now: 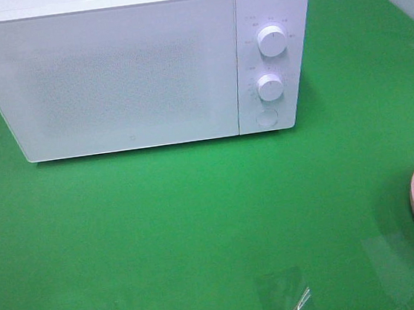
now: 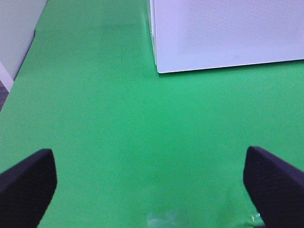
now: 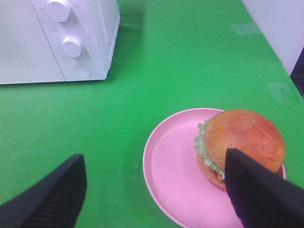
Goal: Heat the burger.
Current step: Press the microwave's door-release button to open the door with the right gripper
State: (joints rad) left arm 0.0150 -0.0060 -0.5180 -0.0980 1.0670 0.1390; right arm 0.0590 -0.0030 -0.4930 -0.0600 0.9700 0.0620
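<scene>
Glossy golden-brown burger — frilly lettuce — on pink plate.

Left hand, right hand — fingers wide apart

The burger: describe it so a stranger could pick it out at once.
Start at the white microwave on the green table; off its knob side lies a pink plate. The burger sits on it, the only food: glossy brown bun, green lettuce frill.

Bright, even light. The glossy green surface shows pale glare at lower centre. In both wrist views the dark jaws look soft.
</scene>
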